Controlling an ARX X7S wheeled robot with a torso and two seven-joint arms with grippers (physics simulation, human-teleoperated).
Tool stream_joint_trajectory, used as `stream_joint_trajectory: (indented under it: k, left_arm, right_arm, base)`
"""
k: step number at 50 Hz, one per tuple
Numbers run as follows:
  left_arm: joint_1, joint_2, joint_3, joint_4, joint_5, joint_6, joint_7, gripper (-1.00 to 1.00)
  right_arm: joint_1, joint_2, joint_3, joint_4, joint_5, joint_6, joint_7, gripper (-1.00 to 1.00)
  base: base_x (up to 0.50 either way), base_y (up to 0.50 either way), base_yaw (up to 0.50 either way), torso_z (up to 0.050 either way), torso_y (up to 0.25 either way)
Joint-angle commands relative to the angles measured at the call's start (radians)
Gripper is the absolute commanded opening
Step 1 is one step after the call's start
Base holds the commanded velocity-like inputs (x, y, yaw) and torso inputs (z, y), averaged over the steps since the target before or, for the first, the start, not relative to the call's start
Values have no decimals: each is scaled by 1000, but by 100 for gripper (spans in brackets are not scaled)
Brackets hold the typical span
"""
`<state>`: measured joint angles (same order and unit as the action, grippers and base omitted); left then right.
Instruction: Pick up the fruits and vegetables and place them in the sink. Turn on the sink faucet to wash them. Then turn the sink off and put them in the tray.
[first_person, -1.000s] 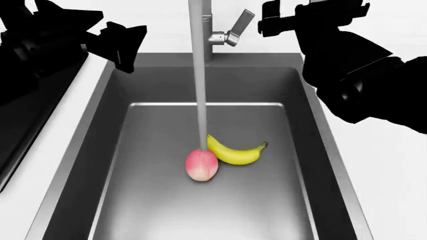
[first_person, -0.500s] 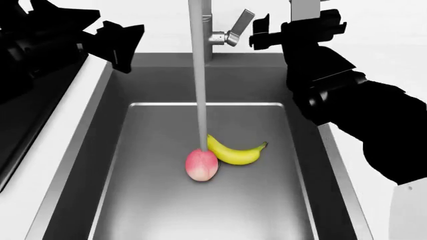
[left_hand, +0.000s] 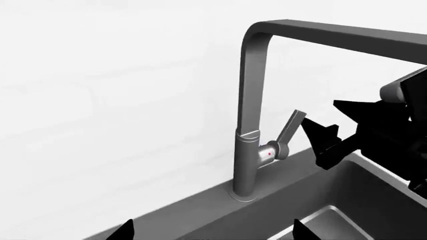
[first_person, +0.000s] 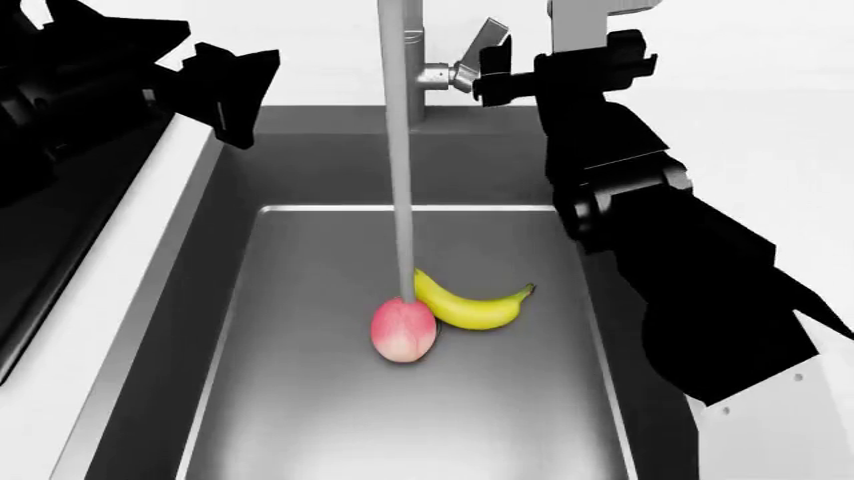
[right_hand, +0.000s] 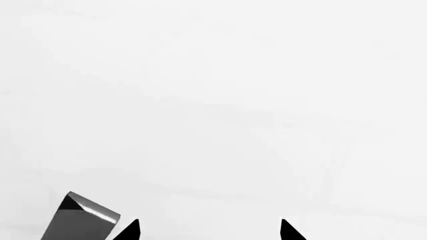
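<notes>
Fruit already down: peach (first_person: 402, 331) and banana (first_person: 474, 304) touching mid-sink (first_person: 320, 180), right gripper (first_person: 497, 72) spread and empty, tips at lever (first_person: 477, 52) at 12 o'clock, left gripper (first_person: 227, 95) idle at 10, grip unclear; washing, shut-off, traying all left.

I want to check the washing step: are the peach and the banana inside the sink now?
Yes. The peach and banana lie touching on the sink floor, under the faucet spout.
</notes>
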<state>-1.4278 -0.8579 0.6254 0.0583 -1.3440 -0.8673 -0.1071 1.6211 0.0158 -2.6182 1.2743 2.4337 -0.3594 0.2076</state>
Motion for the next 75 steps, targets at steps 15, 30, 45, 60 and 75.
stream_joint_trajectory:
  k: [15, 30, 45, 60, 75]
  left_arm:
    - [-5, -3, 1, 7, -3, -7, -2, 100]
    - [-4, 1, 0, 3, -1, -2, -1, 100]
    - [-54, 57, 51, 16, 34, -24, 93, 100]
    - [-54, 136, 42, -65, 76, 59, 131, 100]
    - [-13, 93, 18, -24, 52, 62, 68, 100]
  right_arm:
    - [-30, -15, 235, 24, -245, -98, -164, 100]
    - [56, 66, 392, -112, -357, -81, -187, 100]
    - [705, 532, 230, -1078, -541, 154, 17, 100]
    - [721, 805, 861, -1266, -802, 1157, -374, 100]
    - [527, 664, 737, -1121, -1082, 1091, -885, 100]
  base:
    - [0, 0, 0, 0, 0]
    - [0, 0, 0, 0, 1]
    - [0, 0, 0, 0, 0]
    - [0, 0, 0, 0, 0]
    - [0, 0, 0, 0, 0]
